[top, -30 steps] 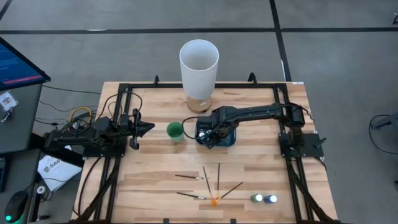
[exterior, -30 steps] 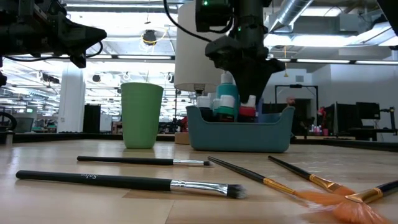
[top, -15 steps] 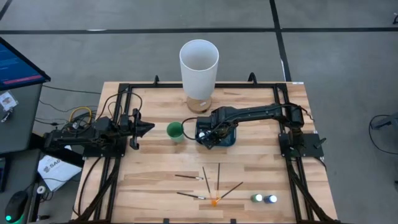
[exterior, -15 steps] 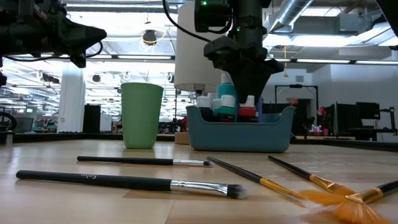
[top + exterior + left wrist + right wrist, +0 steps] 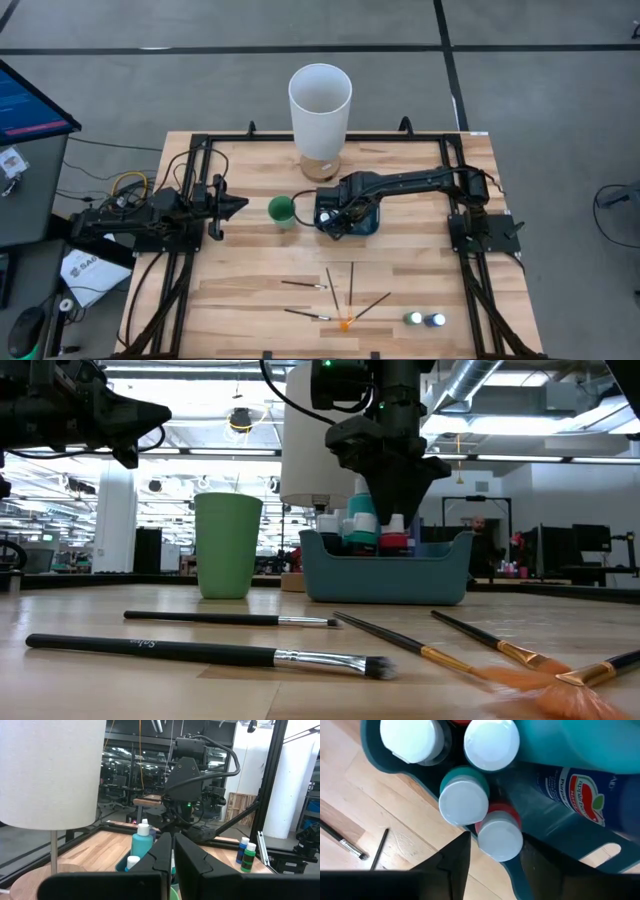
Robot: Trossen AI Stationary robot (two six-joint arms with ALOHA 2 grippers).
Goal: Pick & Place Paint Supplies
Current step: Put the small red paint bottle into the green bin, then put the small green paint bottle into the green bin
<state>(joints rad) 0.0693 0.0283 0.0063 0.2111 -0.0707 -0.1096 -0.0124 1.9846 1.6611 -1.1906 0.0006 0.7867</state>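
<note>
Open-plan lab: ceiling ducts [image 5: 480, 382]

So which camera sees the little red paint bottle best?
The right wrist view: the red bottle sits big between the right hand's open fingers. In the low view it peeks over the blue bin. The high view hides it under the arm; the left wrist view doesn't show it.

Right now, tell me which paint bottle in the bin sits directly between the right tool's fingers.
The red bottle with the white cap. It lies between the right tool and its open fingers, whereas the teal bottle beside it sits just outside them.
</note>
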